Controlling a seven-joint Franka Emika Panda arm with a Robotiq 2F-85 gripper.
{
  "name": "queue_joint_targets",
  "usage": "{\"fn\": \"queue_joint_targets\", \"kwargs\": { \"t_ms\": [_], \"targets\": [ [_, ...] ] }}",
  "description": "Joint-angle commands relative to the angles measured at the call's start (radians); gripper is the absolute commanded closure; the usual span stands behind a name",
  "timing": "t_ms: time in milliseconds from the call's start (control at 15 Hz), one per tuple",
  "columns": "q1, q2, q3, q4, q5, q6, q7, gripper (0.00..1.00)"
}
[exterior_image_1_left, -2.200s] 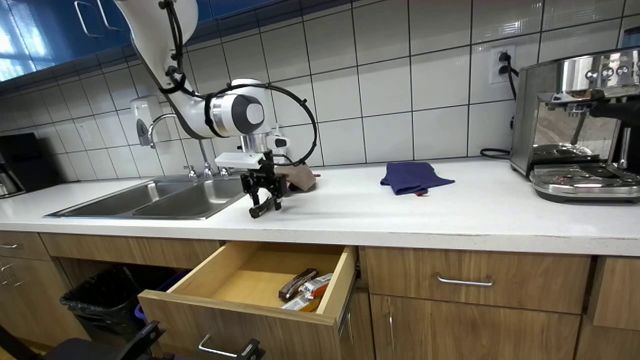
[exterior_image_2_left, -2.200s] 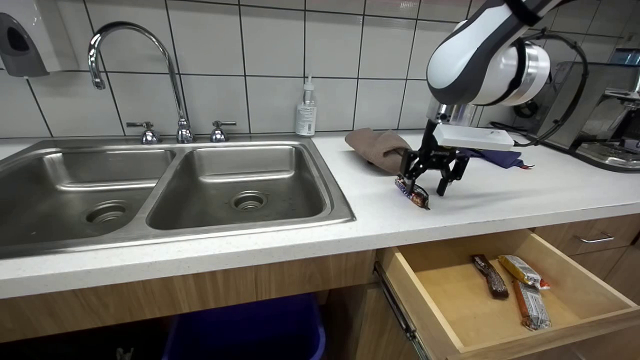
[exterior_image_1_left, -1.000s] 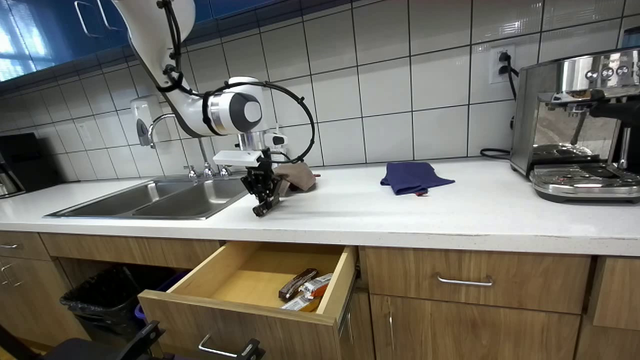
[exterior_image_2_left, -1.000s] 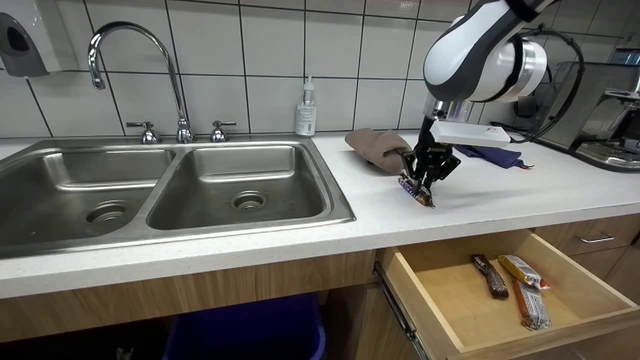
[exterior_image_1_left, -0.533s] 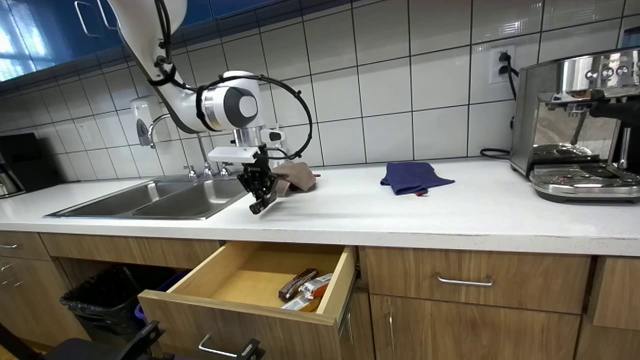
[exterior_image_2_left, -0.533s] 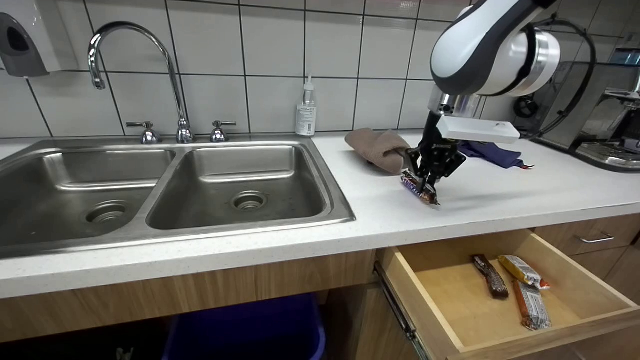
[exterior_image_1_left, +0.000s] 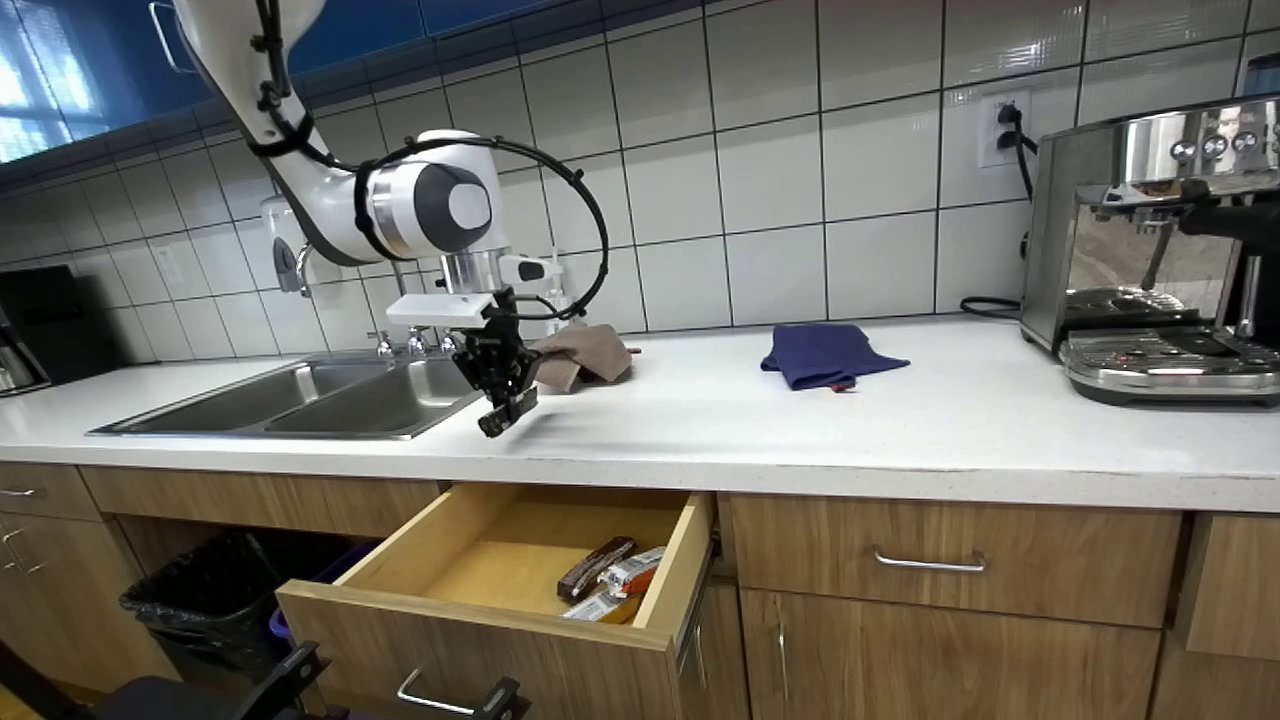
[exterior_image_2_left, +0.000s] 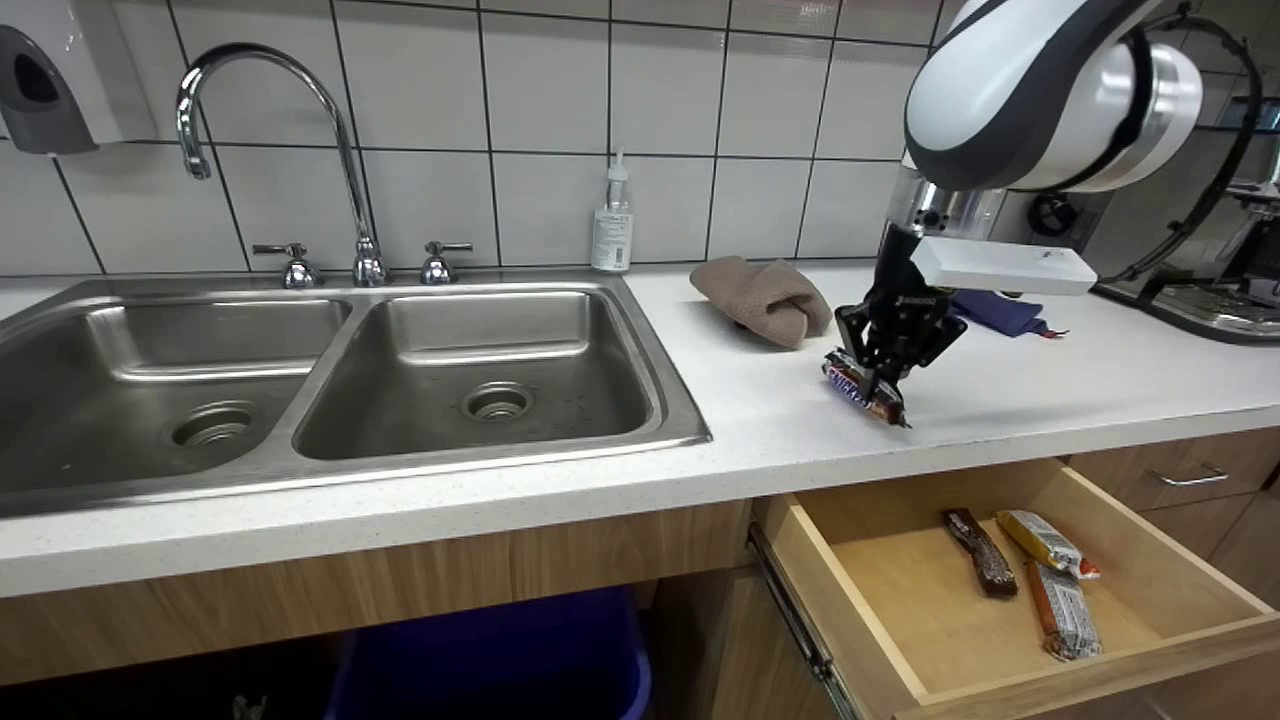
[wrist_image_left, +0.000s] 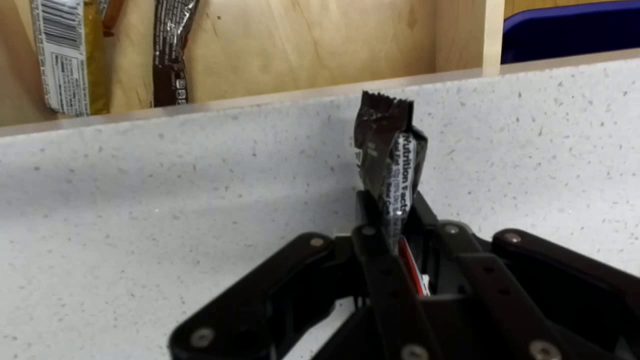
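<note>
My gripper (wrist_image_left: 391, 212) is shut on a dark-wrapped snack bar (wrist_image_left: 382, 155); its crimped end and Nutrition Facts label stick out past the fingertips in the wrist view. In an exterior view the bar (exterior_image_2_left: 847, 384) shows purple and white print and hangs tilted, apparently just above the white counter. The part between the fingers is hidden. In an exterior view the gripper (exterior_image_1_left: 508, 405) stands over the counter to the right of the sink, behind an open drawer (exterior_image_1_left: 480, 613). Inside this drawer lie a dark brown bar (exterior_image_2_left: 980, 555), a yellow bar (exterior_image_2_left: 1045, 543) and an orange-and-silver bar (exterior_image_2_left: 1065, 612).
A crumpled brown cloth (exterior_image_2_left: 765, 300) sits behind the gripper, near a pump bottle (exterior_image_2_left: 612, 235). The steel sink (exterior_image_2_left: 325, 375) with its tall faucet (exterior_image_1_left: 300, 262) lies alongside. Farther off are a navy cloth (exterior_image_1_left: 830, 352) and an espresso machine (exterior_image_1_left: 1150, 250). Bins stand below, one black-lined (exterior_image_1_left: 205, 600).
The jaws, apart about two seconds ago with the bar on the counter, have come together on it. The bar has risen slightly and moved with the arm toward the counter's front edge.
</note>
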Motion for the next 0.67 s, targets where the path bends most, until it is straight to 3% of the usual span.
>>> {"fn": "queue_joint_targets", "kwargs": {
  "t_ms": [0, 600],
  "targets": [
    [-0.002, -0.104, 0.011, -0.129, -0.003, 0.047, -0.002, 0.95],
    [-0.007, -0.248, 0.015, -0.343, 0.03, 0.159, 0.026, 0.95]
  ]
}}
